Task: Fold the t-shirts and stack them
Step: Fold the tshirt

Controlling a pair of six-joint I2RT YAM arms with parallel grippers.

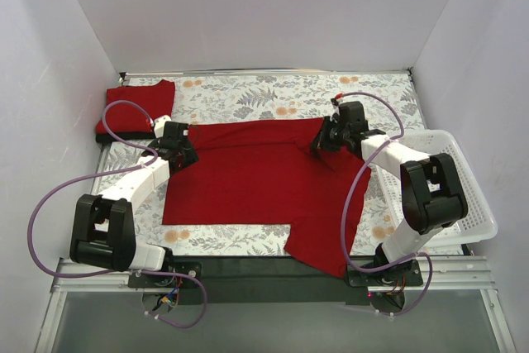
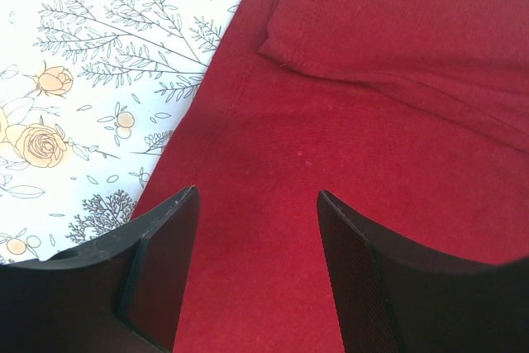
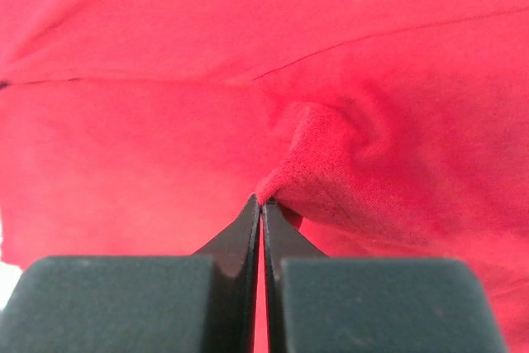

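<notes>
A red t-shirt [image 1: 248,179] lies spread on the floral table, one part hanging over the near edge. A folded red shirt [image 1: 136,109] lies at the far left corner. My left gripper [image 1: 183,155] is open just above the shirt's left edge, nothing between its fingers [image 2: 258,204]. My right gripper [image 1: 321,143] is shut on a pinch of the shirt's cloth [image 3: 285,183] in its far right part, the fabric bunched up at the fingertips [image 3: 262,202].
A white plastic basket [image 1: 455,196] stands at the right side of the table. White walls close in the back and both sides. The floral tablecloth [image 1: 248,97] shows behind the shirt.
</notes>
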